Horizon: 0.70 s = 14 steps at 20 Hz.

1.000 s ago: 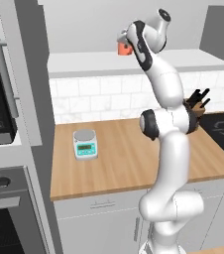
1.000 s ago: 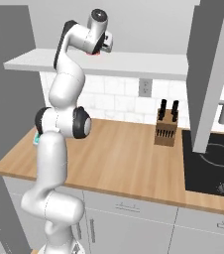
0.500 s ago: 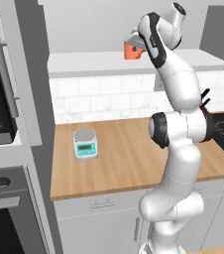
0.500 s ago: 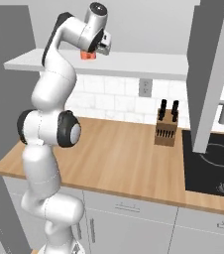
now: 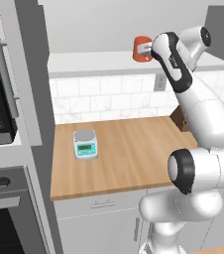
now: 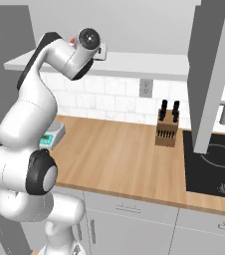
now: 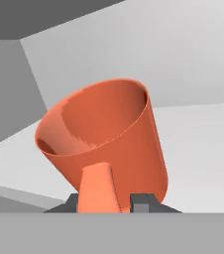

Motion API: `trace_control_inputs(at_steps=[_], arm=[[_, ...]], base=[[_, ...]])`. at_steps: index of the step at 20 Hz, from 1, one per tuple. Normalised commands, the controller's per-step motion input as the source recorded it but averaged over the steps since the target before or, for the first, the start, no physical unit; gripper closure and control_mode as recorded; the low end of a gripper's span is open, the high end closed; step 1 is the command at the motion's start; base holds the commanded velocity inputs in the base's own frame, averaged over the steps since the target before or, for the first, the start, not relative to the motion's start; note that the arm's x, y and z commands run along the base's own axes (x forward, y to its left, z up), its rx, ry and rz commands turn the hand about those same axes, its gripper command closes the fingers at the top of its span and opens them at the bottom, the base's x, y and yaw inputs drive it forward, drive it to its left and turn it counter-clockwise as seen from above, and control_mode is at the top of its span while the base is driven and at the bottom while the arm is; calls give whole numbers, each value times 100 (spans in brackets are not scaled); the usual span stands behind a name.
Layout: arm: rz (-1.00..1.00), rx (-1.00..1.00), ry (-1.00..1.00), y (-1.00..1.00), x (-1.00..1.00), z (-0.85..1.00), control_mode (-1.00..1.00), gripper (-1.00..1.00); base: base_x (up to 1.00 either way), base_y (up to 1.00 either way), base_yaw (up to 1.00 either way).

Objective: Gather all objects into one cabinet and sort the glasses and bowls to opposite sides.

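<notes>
Presently the orange-red cylindrical mug (image 7: 104, 144) is held by its handle in the closed pincer (image 7: 106, 201), as seen in the hand view, where the dark finger tips sit either side of the handle's base. In the left base view the same mug (image 5: 142, 48) is carried just above the pale white shelf board (image 5: 84, 62) of the front-less wall cabinet, a little left of the arm's wrist; whether its base is touching the board cannot be told.

The step in hand is judged to be the taking of this mug out of the cabinet. For it to be done well, the mug should be brought level first, since in the hand view it appears tilted, though that view rolls with the hand. It should then be drawn on out until it is clear of the shelf, still held in the grip. A spot toward one end of the cabinet it is to go into is best chosen, so that the cups can be grouped there and the far end left for the bowl. A retreat along the line of the handle is advised, lest the mug be dragged or tipped.

Below, a small grey kitchen scale with a teal display (image 5: 85, 144) and a wooden knife block (image 6: 166, 129) stand on the wooden desk (image 5: 129, 154), well apart from the work.
</notes>
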Motion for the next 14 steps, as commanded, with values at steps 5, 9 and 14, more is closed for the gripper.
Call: trace_control_inputs(at_steps=[5,9,14], arm=[[0,2,-39,0,-100,16,-100,100],[0,10,-14,0,-100,58,-100,100],[0,15,-2,-4,-100,30,-100,100]], base=[[0,0,0],[0,0,0],[0,0,0]])
